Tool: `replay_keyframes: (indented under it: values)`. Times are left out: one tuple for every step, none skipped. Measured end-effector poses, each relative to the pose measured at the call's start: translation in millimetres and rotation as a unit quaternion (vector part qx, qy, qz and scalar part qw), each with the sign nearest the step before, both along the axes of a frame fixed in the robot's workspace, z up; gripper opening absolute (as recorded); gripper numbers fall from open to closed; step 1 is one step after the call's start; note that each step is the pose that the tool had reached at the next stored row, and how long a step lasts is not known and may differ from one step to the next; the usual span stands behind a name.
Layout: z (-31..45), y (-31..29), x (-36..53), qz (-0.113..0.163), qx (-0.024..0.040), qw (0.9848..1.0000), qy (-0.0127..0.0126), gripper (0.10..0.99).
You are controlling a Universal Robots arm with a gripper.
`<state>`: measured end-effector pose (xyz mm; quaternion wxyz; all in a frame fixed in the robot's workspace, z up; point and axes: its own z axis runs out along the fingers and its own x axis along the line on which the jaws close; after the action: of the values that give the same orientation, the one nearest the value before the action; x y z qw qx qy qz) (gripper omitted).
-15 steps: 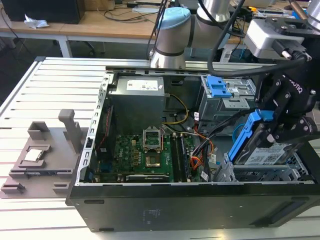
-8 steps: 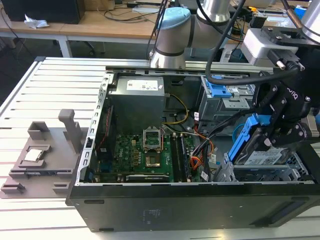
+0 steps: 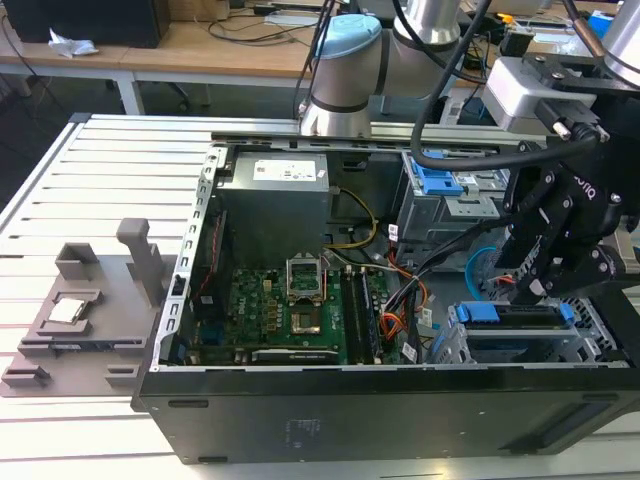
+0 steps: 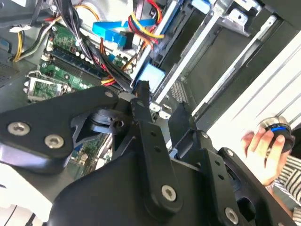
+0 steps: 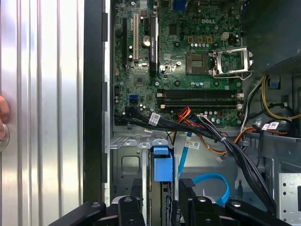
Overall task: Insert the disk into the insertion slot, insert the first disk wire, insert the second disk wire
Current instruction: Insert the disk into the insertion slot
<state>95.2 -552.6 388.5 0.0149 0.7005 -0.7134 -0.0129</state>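
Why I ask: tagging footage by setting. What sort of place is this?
Probably a robotics lab: an open black desktop computer case lies on a slotted aluminium table, beside a silver robot arm, with wooden desks behind.

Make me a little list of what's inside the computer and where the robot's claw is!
case: open computer case on a slatted table
gripper: right above the disk
disk: blue-framed, at the insertion slot
first disk wire: red, yellow and black wires by the blue cable
second disk wire: light-blue loop beside the slot
plugged in: cannot tell
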Motion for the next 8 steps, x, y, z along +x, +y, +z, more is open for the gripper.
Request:
replay_keyframes:
  values:
    - [0.0, 0.0, 0.0, 0.0, 0.0, 1.0, 0.0, 0.439]
    - [0.0, 0.0, 0.0, 0.0, 0.0, 1.0, 0.0, 0.439]
    - [0.0, 0.0, 0.0, 0.0, -0.0001, 1.0, 0.0, 0.424]
    - [0.0, 0.0, 0.0, 0.0, 0.0, 1.0, 0.0, 0.361]
    - [0.0, 0.0, 0.0, 0.0, 0.0, 1.0, 0.0, 0.361]
    - [0.0, 0.0, 0.0, 0.0, -0.0001, 1.0, 0.0, 0.294]
    - [0.0, 0.0, 0.0, 0.0, -0.0001, 1.0, 0.0, 0.294]
    - [-0.1, 0.0, 0.0, 0.0, -0.0001, 1.0, 0.0, 0.176]
